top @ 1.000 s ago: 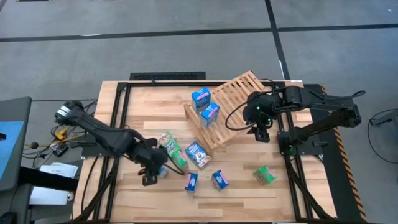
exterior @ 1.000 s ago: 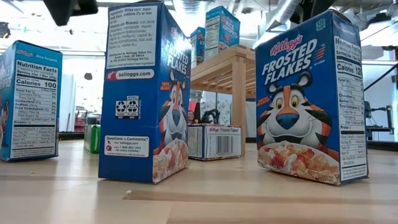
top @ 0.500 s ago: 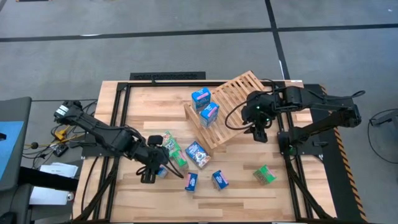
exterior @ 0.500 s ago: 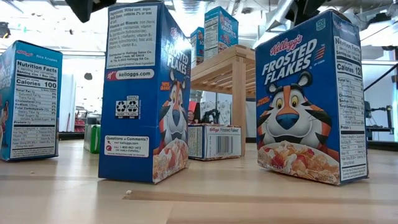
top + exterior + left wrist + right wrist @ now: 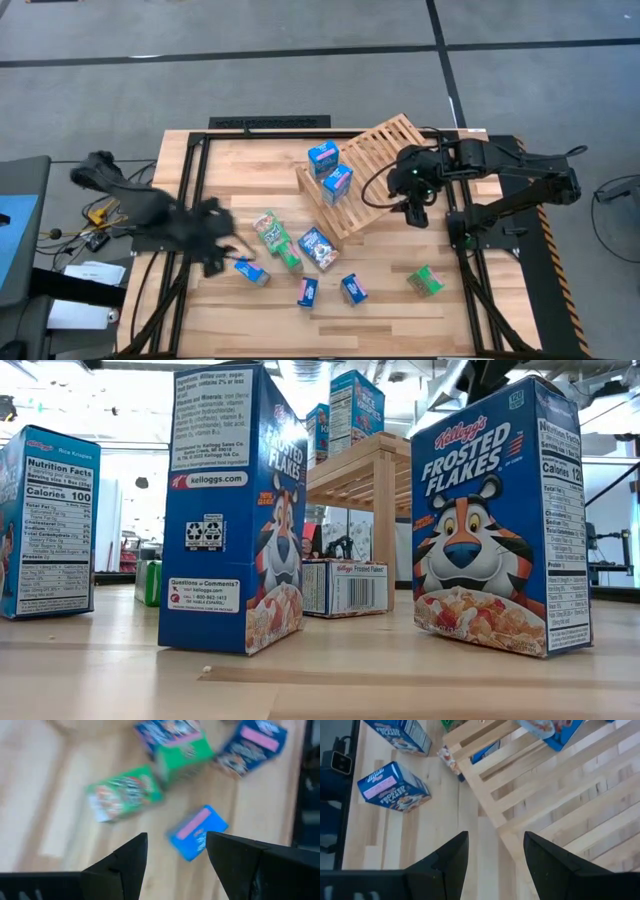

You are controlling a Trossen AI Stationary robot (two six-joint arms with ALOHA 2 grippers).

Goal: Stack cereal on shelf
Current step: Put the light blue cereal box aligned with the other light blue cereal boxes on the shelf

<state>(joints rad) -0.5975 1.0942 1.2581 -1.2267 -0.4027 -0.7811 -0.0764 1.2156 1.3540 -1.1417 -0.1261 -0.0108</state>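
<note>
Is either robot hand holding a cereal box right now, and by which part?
No. The left hand and the right hand are both open and empty.

The plank tabletop (image 5: 250,330) is light wood, framed by dark rails (image 5: 190,160) along its left and far edges. Yellow-and-black hazard tape (image 5: 556,262) runs down its right edge. Around it lies a grey floor (image 5: 300,80) crossed by dark seams. Off the left edge, a tangle of cables with an orange connector (image 5: 95,213) sits beside a grey stand (image 5: 20,230), with a white sheet (image 5: 88,272) below.
</note>
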